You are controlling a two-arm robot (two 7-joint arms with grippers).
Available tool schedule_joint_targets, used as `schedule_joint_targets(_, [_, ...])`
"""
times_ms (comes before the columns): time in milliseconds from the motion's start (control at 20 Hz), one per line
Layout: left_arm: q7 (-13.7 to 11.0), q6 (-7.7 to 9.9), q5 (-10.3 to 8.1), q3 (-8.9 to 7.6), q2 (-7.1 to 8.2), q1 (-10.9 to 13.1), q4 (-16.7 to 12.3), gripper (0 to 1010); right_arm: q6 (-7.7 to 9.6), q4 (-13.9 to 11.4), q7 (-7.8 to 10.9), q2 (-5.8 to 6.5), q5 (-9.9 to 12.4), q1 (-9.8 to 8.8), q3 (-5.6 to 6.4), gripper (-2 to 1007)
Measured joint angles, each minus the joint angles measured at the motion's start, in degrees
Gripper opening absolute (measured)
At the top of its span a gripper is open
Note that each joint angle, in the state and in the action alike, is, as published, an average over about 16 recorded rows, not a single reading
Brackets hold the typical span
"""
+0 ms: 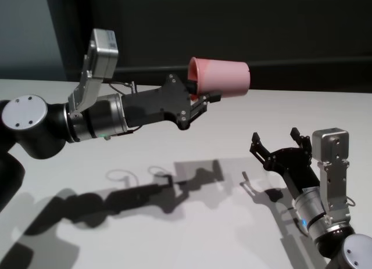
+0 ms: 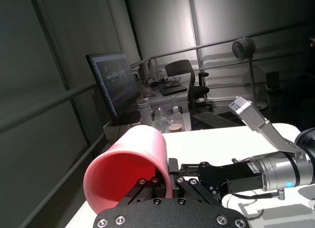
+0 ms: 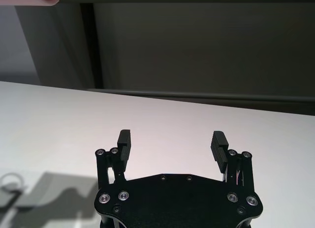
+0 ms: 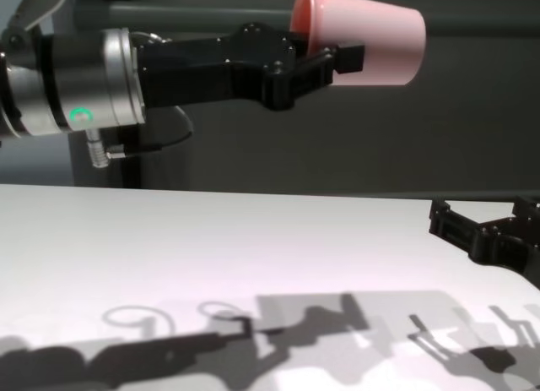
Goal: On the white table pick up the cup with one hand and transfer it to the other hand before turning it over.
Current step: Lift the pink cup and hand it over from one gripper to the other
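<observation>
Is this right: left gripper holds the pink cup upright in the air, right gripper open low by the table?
Not quite. The cup is not upright: it lies on its side, base pointing away from the left gripper, which clamps its rim in the air, as the head view shows. The rest stands: the right gripper is open, low by the white table.

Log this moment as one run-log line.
left pincer: shut on cup, held sideways above table | right pincer: open, empty, low over table | handover: not done
</observation>
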Motion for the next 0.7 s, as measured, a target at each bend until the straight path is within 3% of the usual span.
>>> schedule_joint_targets(700, [-0.86,-0.70,-1.82,0.22,1.00,0.72,-0.64,46,0.00,0.00,0.00,0.00,0.00,0.00,0.00,1002])
